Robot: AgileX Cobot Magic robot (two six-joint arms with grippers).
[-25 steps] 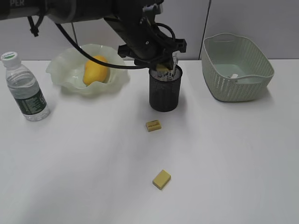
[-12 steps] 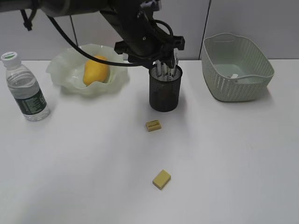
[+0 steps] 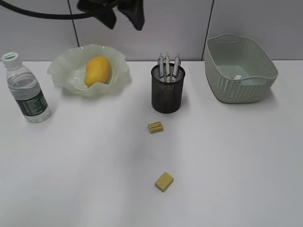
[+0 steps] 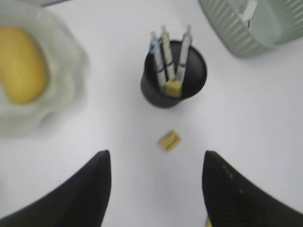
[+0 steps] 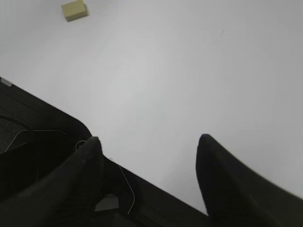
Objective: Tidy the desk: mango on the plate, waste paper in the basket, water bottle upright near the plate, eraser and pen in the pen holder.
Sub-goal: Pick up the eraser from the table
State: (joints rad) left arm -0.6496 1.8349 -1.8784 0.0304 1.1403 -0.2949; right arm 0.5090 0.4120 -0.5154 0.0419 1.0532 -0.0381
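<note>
- Erasers are what is left: two small yellow blocks lie on the desk [image 3: 71, 179], one [image 3: 155, 126] just in front of the pen holder [image 3: 167, 93] and the other [image 3: 164, 181] nearer the front edge, well apart from it.
- Water bottle [image 3: 24, 90] stands upright at far left, near the plate [image 3: 71, 78], and the mango [image 3: 97, 71] lies in that plate, so neither calls for a move.
- Left gripper [image 4: 156, 187] hangs high above the holder with its jaws apart and nothing between them. In its wrist view a yellow block [image 4: 173, 88] already rests inside the holder beside three pens [image 4: 166, 59].
- For the next pick I would come straight down on the nearer eraser, jaws across its short sides, closing gently so that it does not skid.
- Over the holder, release low and clear of the pens.
- Basket [image 3: 239, 66] at right holds a white scrap [image 3: 237, 77], too small to identify.
- Right gripper [image 5: 147, 146] hovers over bare desk, jaws apart and empty, with a yellow block [image 5: 74, 10] far off.
</note>
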